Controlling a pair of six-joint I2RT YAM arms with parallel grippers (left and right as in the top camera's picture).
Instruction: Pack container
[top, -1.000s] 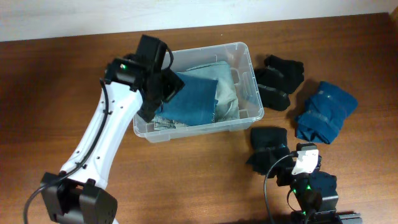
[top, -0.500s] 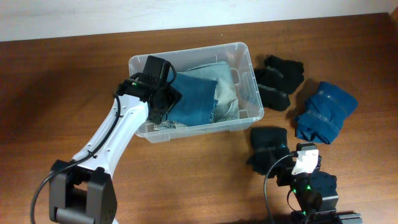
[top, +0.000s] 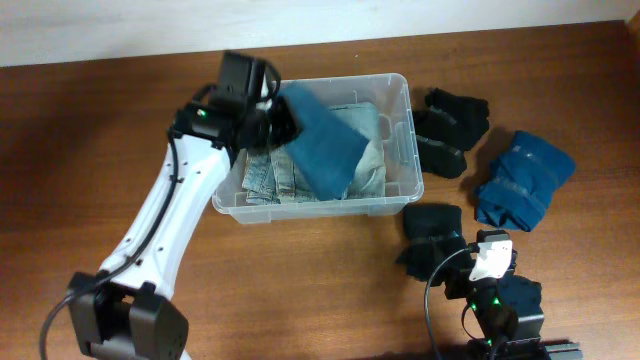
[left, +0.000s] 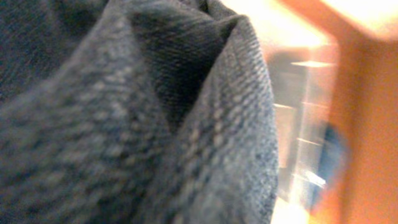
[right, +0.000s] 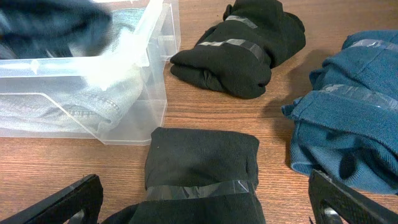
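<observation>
The clear plastic container (top: 404, 93) stands at mid-table and holds folded light denim (top: 268, 180). Over its left half, my left gripper (top: 270, 120) is shut on a folded dark blue denim garment (top: 325, 148), which hangs tilted above the pile. That cloth (left: 124, 124) fills the left wrist view and hides the fingers. My right gripper (right: 205, 205) stands open near the front edge, its fingers on either side of a taped black bundle (right: 202, 165), apart from it. The container's corner (right: 146, 37) shows at the upper left of the right wrist view.
One more taped black bundle lies right of the container, and a blue bundle (top: 525, 180) lies further right. The black bundle (top: 430, 235) by the right gripper sits just in front of the container's right corner. Bare wood lies to the left.
The left gripper dipped into the container, shut on the dark blue garment and lifted it up and to the right, uncovering light denim. The right arm has not moved.
</observation>
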